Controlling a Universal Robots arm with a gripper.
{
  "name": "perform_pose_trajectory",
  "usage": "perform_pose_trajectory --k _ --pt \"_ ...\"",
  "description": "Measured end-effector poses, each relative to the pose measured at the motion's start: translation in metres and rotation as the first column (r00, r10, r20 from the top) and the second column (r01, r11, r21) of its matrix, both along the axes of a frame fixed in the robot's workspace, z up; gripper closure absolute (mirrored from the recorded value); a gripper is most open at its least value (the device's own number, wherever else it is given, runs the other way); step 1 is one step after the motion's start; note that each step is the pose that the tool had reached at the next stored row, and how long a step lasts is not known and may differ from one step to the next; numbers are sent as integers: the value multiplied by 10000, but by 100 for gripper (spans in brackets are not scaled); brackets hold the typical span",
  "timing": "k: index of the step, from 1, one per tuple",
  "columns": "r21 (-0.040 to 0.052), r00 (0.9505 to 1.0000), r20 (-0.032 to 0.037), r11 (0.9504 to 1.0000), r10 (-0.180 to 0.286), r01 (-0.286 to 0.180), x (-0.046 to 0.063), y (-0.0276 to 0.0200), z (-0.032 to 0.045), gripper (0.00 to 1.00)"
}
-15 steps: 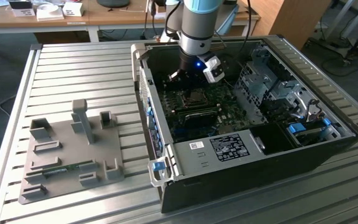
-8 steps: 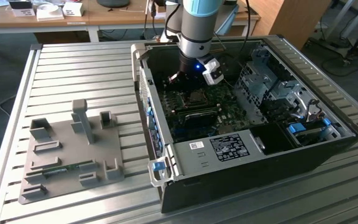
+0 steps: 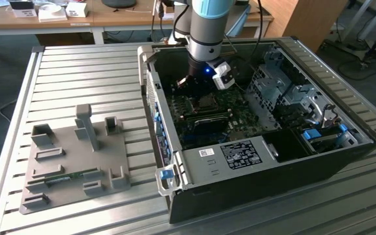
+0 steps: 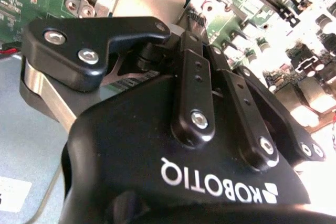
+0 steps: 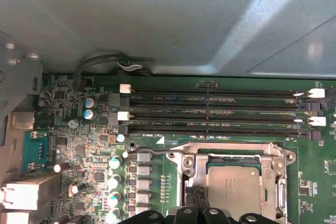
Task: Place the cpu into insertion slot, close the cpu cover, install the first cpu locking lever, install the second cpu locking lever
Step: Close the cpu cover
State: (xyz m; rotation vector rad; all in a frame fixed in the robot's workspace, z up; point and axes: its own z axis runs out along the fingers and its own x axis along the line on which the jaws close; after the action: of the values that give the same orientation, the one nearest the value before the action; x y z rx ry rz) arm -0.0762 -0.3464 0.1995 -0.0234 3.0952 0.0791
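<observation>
The cpu (image 5: 233, 184), a silvery square chip, lies in its socket on the green motherboard (image 5: 68, 145). The cpu cover (image 5: 236, 153), a silver windowed frame, lies flat around it. A thin wire lever (image 5: 152, 152) runs along the board beside the socket. My gripper (image 5: 195, 201) is right over the socket's edge, its black fingers (image 4: 194, 77) drawn close together with nothing between them. In the exterior view the gripper (image 3: 198, 85) reaches down into the open computer case (image 3: 253, 196), just above the socket (image 3: 207, 102).
Long dark memory slots (image 5: 210, 111) run past the socket, and a row of capacitors (image 5: 115, 182) stands beside it. The case wall (image 5: 157, 19) rises close behind. A drive cage (image 3: 286, 93) fills the case at the exterior view's right. A grey fixture plate (image 3: 70, 156) lies on the slatted table.
</observation>
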Motion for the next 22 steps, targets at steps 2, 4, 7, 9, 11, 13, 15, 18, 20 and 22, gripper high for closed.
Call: perform_pose_trajectory --k 2,4,7,9,11,13,15,18,20,22 --pt "3 10000 2 10000 0 0 0 1 -2 89" --pt "3 10000 2 10000 0 0 0 0 -4 89" --pt "-5 10000 -4 10000 -1 1 -1 -1 -13 89" --pt "-1 10000 -1 10000 -1 1 0 0 -15 89" --pt "2 10000 2 10000 -1 1 0 0 -17 89" --pt "3 10000 2 10000 -1 1 0 0 -17 89" --pt "9 10000 6 10000 0 0 1 1 -11 89" --pt "6 10000 5 10000 0 0 1 1 27 89" --pt "5 10000 4 10000 0 0 1 1 60 89" --pt "3 10000 3 10000 -1 1 0 1 98 89"
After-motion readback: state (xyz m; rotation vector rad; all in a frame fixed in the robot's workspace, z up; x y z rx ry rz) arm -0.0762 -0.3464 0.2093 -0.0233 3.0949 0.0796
